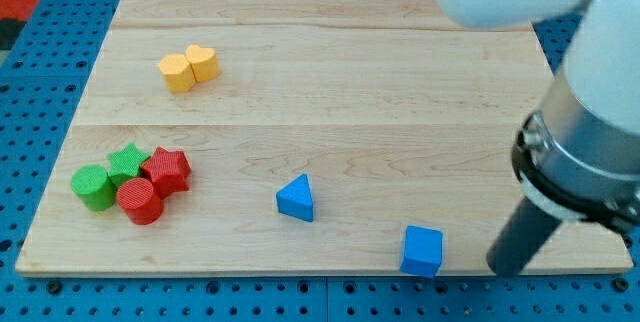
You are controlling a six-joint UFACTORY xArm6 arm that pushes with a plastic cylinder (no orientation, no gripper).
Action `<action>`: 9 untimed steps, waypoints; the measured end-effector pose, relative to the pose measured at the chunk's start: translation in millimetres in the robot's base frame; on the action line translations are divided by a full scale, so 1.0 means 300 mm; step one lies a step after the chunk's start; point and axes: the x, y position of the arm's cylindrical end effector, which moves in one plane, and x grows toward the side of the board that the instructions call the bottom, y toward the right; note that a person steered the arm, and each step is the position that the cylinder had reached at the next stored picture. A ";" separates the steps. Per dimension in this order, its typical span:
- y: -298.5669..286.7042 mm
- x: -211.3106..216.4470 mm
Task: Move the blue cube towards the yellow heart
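The blue cube (pixel 422 250) sits near the board's bottom edge, right of centre. The yellow heart (pixel 202 62) lies at the upper left, touching a yellow hexagonal block (pixel 177 72) on its left. My tip (pixel 502 269) is the lower end of the dark rod at the bottom right, a short way to the right of the blue cube and apart from it. The yellow heart is far up and to the left of the cube.
A blue triangular block (pixel 296 199) lies left of the cube. A cluster at the left holds a green cylinder (pixel 94 186), a green star (pixel 127 161), a red star (pixel 166 169) and a red cylinder (pixel 140 201). The wooden board (pixel 320 92) lies on a blue pegboard.
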 end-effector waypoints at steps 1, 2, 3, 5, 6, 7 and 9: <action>0.000 0.000; -0.248 0.000; -0.419 0.000; -0.520 -0.038; -0.520 -0.055; -0.524 -0.089; -0.596 -0.139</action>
